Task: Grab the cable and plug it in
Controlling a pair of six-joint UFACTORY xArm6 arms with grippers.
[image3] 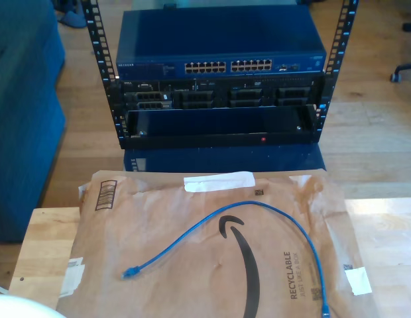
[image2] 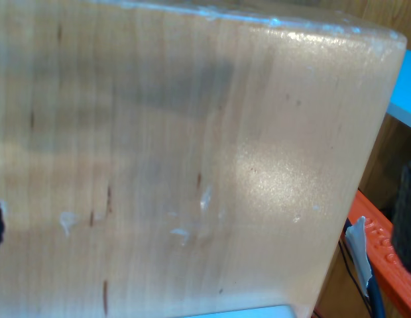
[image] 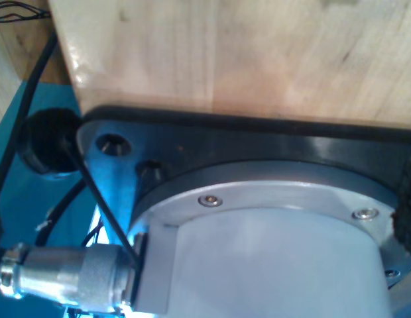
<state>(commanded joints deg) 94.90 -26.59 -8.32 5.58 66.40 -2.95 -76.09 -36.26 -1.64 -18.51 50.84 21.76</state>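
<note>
The cable [image3: 258, 207], thin and bright blue, lies in a loose arc on a brown paper mailer [image3: 192, 285] in the exterior view. One plug [image3: 129, 272] rests toward the exterior view's left, and the other plug [image3: 325, 308] lies near the front on the right. Behind it stands a blue network switch [image3: 222, 40] with a row of ports [image3: 229, 67]. My first gripper [image: 229, 173] looks over a white arm base [image: 272, 258] with its dark fingertips [image: 50, 142] far apart and nothing between them. My second gripper [image2: 202, 215] is open over bare wood, one dark fingertip [image2: 408, 212] showing.
The mailer lies on a wooden table [image3: 40, 245]. Under the switch, a black rack [image3: 219, 122] holds more equipment. A metal connector [image: 66, 275] and a black lead [image: 106, 212] sit by the arm base. An orange part [image2: 381, 248] shows past the table's edge.
</note>
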